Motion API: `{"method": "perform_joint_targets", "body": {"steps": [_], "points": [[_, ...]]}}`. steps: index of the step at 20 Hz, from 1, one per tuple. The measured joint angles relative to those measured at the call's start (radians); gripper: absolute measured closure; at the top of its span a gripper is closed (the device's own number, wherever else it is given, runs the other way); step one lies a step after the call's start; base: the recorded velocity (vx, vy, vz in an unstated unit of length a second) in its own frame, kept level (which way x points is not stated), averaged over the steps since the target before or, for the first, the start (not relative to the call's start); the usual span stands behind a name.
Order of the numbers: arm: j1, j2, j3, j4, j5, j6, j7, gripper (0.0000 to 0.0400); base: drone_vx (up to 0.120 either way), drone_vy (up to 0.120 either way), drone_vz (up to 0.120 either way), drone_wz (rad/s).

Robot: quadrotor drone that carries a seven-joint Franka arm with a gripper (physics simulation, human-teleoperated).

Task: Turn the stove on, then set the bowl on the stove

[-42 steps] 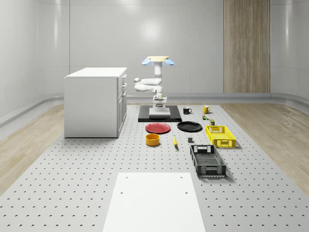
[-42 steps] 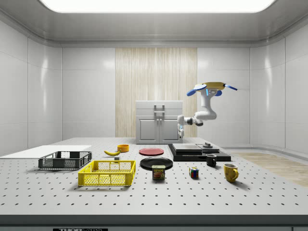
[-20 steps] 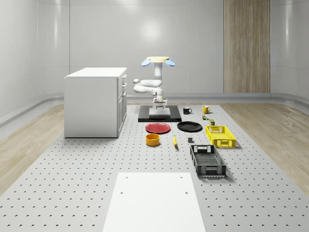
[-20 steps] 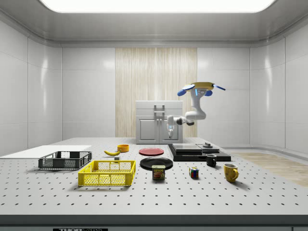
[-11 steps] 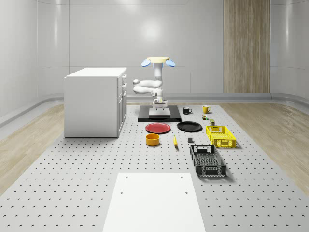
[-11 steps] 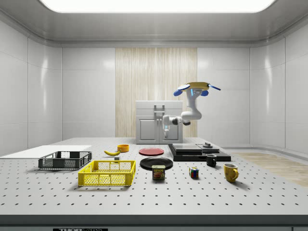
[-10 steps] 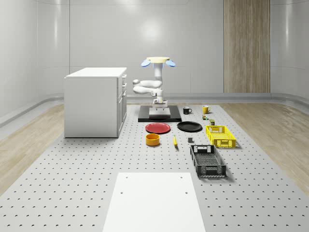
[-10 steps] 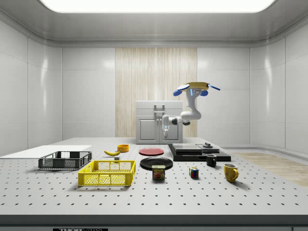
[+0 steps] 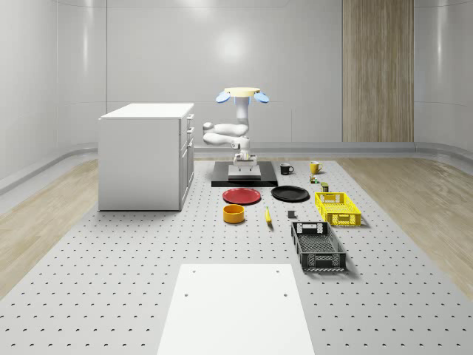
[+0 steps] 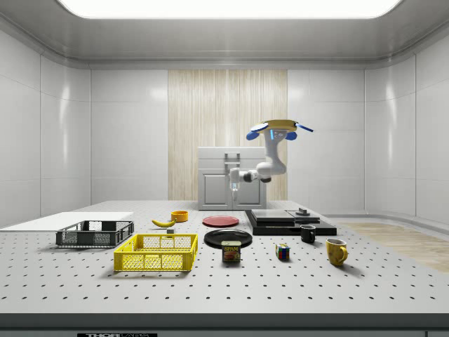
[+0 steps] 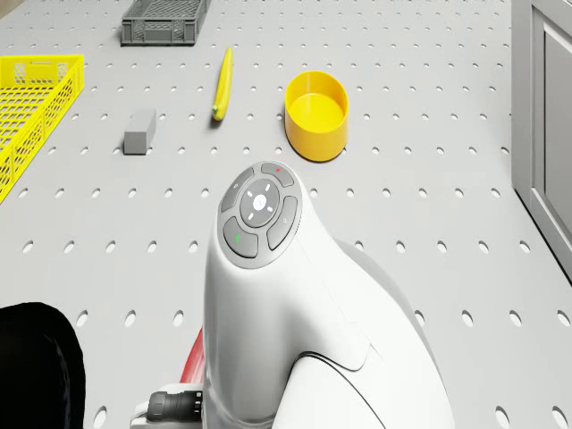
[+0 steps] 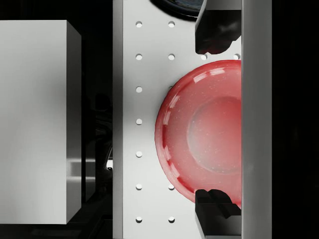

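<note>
**A:** Where do you stand on the task?

**B:** Your bowl (image 9: 233, 214) sits untouched on the table, well apart from the stove (image 9: 244, 177), so placing is all ahead. Whether the stove is on, you can't tell.

**A:** And the robot?

**B:** Your drone (image 10: 273, 128) hovers near the stove's edge; the gripper (image 12: 217, 121) hangs above the red plate (image 12: 199, 132), fingers (image 12: 218, 31) spread wide, holding nothing.

In the side view we see the drone (image 10: 280, 127) shifted from above the stove (image 10: 289, 222) toward that view's left; the claw (image 10: 233, 186) now hangs above the red plate (image 10: 221, 220).
</note>
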Motion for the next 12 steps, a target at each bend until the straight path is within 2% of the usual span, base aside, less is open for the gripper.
{"method": "perform_joint_targets", "body": {"steps": [8,12], "points": [[-0.002,-0.006,0.001,0.000,0.002,0.005,0.001,0.0000,0.120,0.000,-0.005,0.000],[-0.002,-0.009,0.001,0.000,0.004,0.008,0.002,0.0000,0.120,0.000,-0.120,0.000]]}}
